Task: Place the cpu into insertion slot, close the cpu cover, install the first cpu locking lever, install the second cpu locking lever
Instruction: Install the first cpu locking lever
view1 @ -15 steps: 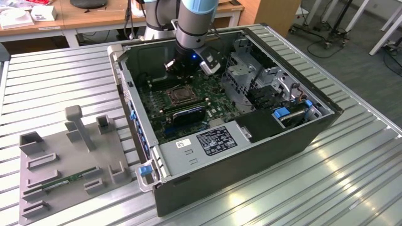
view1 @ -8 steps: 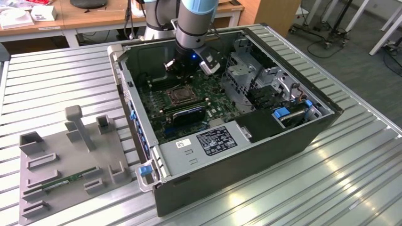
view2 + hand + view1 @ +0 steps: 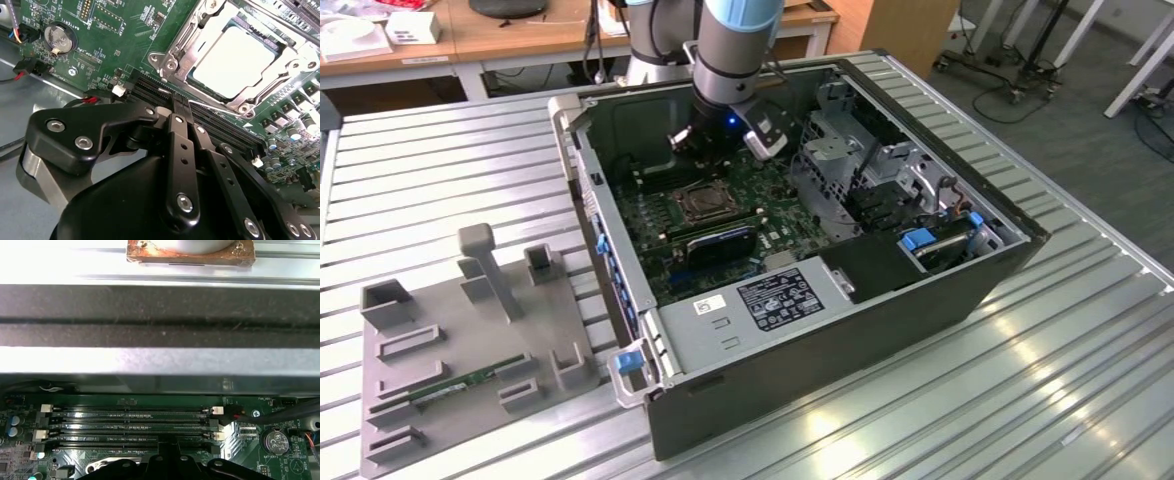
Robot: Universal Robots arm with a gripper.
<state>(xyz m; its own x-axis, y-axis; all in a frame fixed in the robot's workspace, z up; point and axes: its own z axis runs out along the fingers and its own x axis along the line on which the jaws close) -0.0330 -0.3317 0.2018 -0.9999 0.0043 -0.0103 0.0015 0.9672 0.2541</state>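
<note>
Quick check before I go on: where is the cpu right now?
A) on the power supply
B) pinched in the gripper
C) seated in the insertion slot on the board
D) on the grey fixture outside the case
C: in the second wrist view the cpu lies pale face up inside the insertion slot, and the gripper beside it is shut on nothing.

Ribbed grey metal worktable (image 3: 1067, 400) with glare patches, pale wooden desks (image 3: 520, 35) behind, grey floor (image 3: 1081, 120), wheeled stand bases (image 3: 994, 75) at the exterior view's right.
</note>
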